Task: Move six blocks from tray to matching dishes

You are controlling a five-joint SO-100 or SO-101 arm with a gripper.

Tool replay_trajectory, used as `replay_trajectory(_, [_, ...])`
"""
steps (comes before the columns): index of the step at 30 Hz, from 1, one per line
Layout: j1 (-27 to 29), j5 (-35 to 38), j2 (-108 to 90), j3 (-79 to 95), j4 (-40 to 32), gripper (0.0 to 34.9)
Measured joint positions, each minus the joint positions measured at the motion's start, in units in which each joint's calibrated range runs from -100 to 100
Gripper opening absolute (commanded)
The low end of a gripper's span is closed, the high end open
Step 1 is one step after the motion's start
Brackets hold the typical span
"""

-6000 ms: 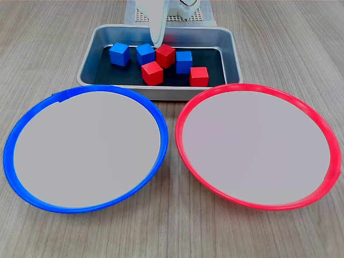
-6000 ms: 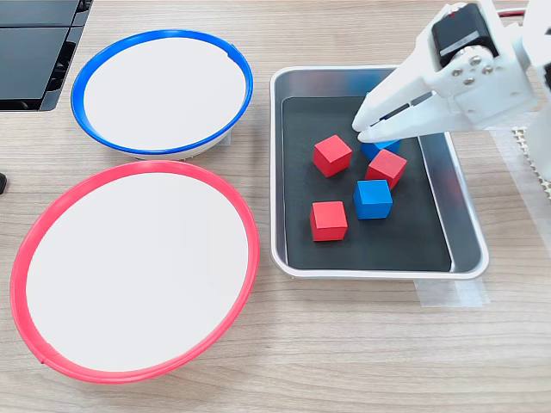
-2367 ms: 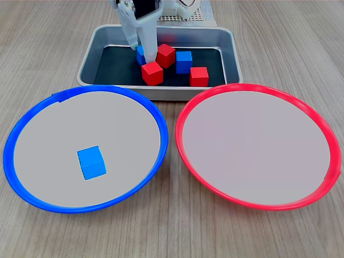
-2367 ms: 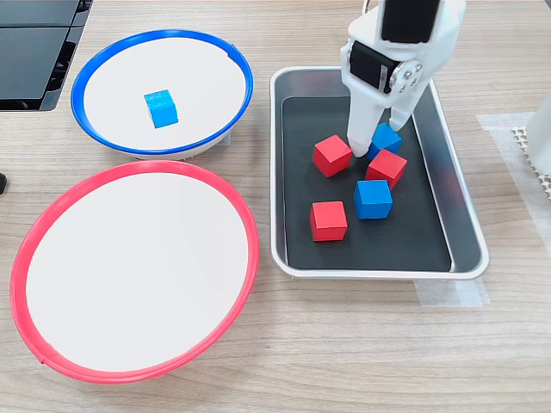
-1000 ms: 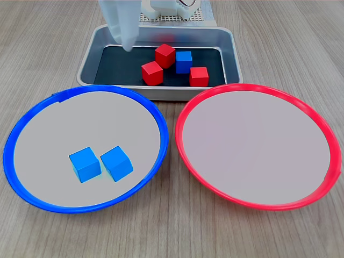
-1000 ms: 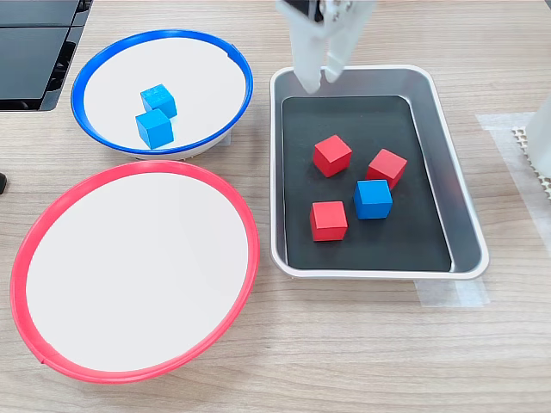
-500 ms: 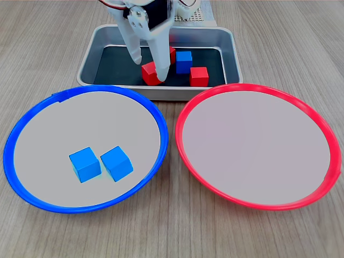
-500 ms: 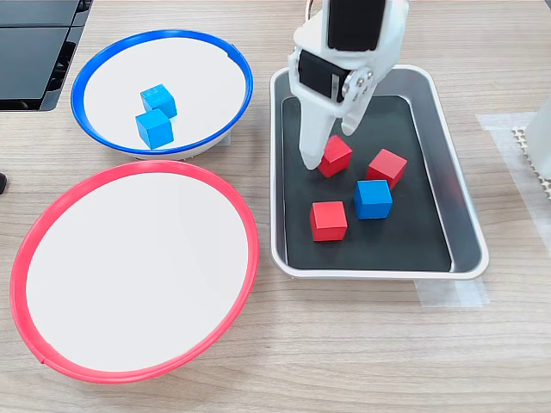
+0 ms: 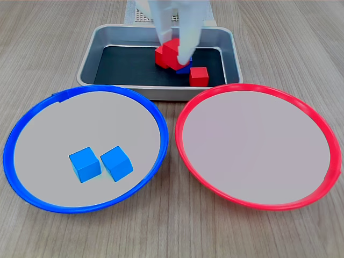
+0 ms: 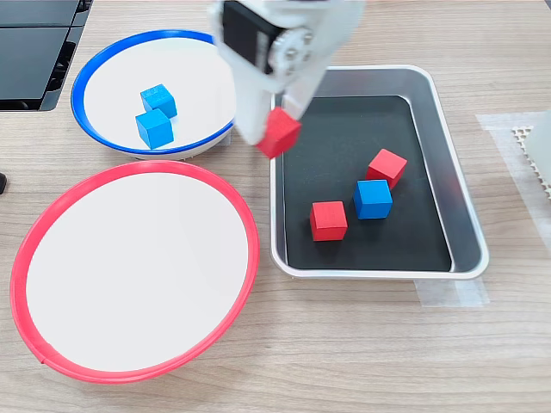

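Note:
My gripper (image 10: 270, 136) is shut on a red block (image 10: 279, 132) and holds it in the air over the tray's (image 10: 466, 217) edge nearest the dishes. In the first exterior view the gripper (image 9: 173, 54) is motion-blurred above the tray (image 9: 87, 63), with the held red block (image 9: 168, 51) between its fingers. In the tray lie two red blocks (image 10: 386, 166) (image 10: 328, 220) and one blue block (image 10: 373, 199). Two blue blocks (image 9: 85, 164) (image 9: 116, 163) sit in the blue-rimmed dish (image 9: 163, 141). The red-rimmed dish (image 9: 252, 86) holds nothing.
A black flat object (image 10: 34, 52) lies at the second exterior view's top left. A strip of clear tape (image 10: 452, 292) sits on the wooden table by the tray's corner. The white arm base (image 10: 541, 138) stands at the second exterior view's right edge.
The gripper shut on the red block it straddled in the tray, lifted it and carried it toward the dishes. The other blocks have not moved.

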Motion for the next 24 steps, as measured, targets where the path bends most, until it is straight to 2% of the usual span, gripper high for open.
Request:
replay_trajectory(1, [-3.5, -4.2, 5.2, -11.0, 0.0, 0.2])
replay_trajectory(3, [-7.3, -7.7, 11.1, -18.5, -3.2, 0.5])
replay_trajectory(5, [-8.1, -8.8, 13.7, -20.2, -6.2, 4.6])
replay_trajectory(6, [-8.4, -9.2, 15.1, -20.3, -6.0, 11.6])
replay_trajectory(7, [-8.8, -9.1, 17.3, -20.4, -9.2, 15.7])
replay_trajectory(8, [-9.0, -9.3, 18.2, -20.4, -10.4, 22.2])
replay_trajectory(9, [-10.4, -8.8, 19.6, -19.7, -11.8, 21.9])
replay_trajectory(11, [-10.5, -8.6, 19.4, -18.7, -12.2, 16.4])
replay_trajectory(13, [-10.3, -8.6, 18.8, -17.8, -12.2, 3.8])
replay_trajectory(14, [-10.1, -8.3, 17.9, -16.9, -10.6, 0.7])
replay_trajectory(18, [-7.9, -5.6, 9.3, -11.7, -0.5, 0.3])
replay_trajectory(21, [-2.0, -2.2, 1.0, -3.7, 8.8, 0.3])
replay_trajectory(24, [4.2, 1.5, -6.2, 6.9, 9.5, 1.1])
